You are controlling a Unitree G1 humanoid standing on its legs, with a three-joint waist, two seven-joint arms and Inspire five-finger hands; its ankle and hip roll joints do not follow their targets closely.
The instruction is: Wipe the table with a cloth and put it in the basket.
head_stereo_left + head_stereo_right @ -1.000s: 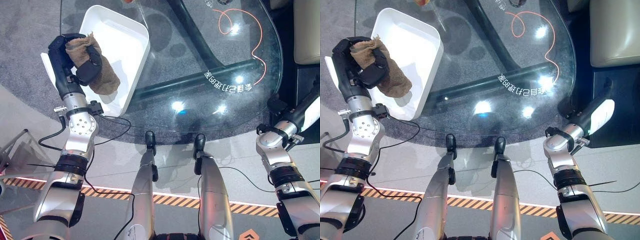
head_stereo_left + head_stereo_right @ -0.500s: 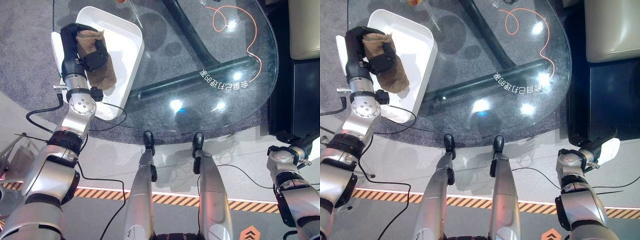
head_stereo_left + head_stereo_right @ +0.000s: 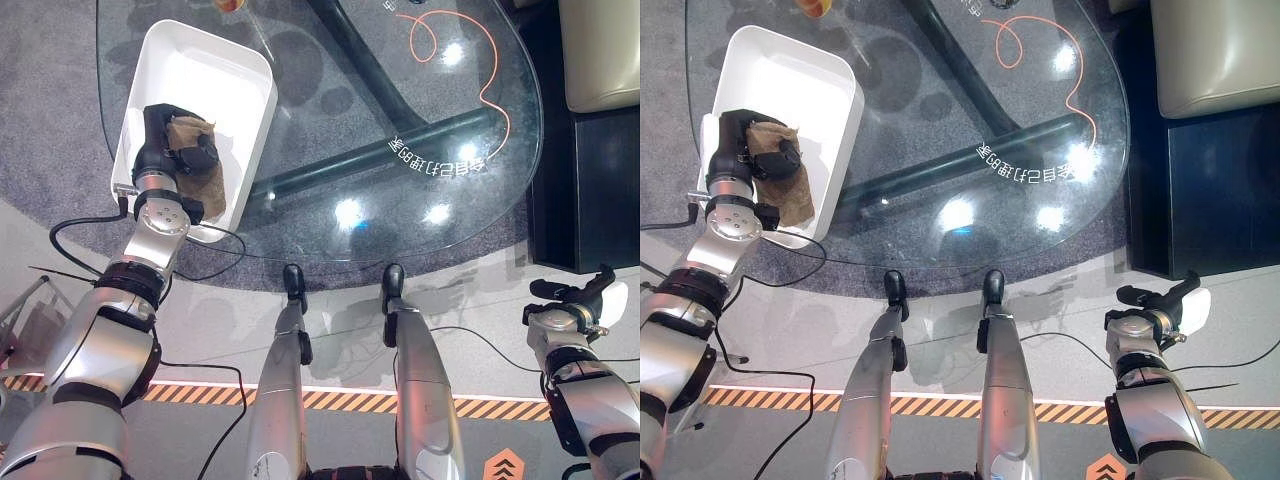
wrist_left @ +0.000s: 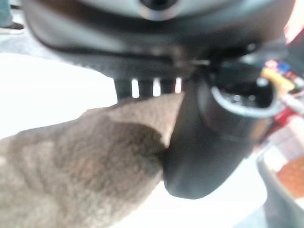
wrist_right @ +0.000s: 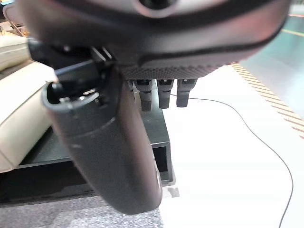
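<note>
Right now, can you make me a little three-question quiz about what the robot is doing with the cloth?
1. True or false: the left hand is shut on the brown cloth.
2. Where is the cloth?
A. flat on the glass table
B. over the white basket, held in the hand
C. on the floor
3. Fill in the missing word: the right hand hangs off the table's near right side and holds ____.

Key: 1 true; 2 B; 3 nothing.
</note>
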